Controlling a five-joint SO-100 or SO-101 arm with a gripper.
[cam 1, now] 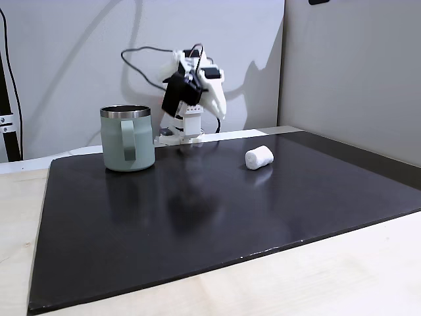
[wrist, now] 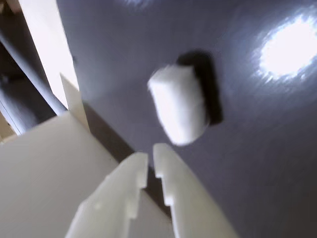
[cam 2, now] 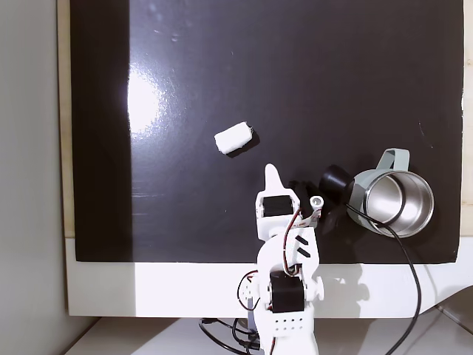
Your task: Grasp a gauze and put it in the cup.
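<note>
The gauze (wrist: 179, 104) is a small white roll lying on its side on the black mat, just ahead of my fingertips in the wrist view. It lies apart from the arm in both fixed views (cam 1: 258, 158) (cam 2: 233, 138). My white gripper (wrist: 151, 158) (cam 2: 272, 174) (cam 1: 220, 108) hovers short of the roll, held above the mat. Its jaws are together with only a thin slit and nothing between them. The sage-green cup (cam 1: 128, 139) with a steel rim stands upright and empty (cam 2: 403, 218) on the other side of the arm.
The black mat (cam 1: 197, 217) covers most of the pale wooden table (cam 1: 329, 276). A black cable (cam 2: 403, 259) runs from the arm's base past the cup. A wall (cam 1: 348, 66) stands behind and beside the mat. A bright light glare (wrist: 290, 47) shows on the mat.
</note>
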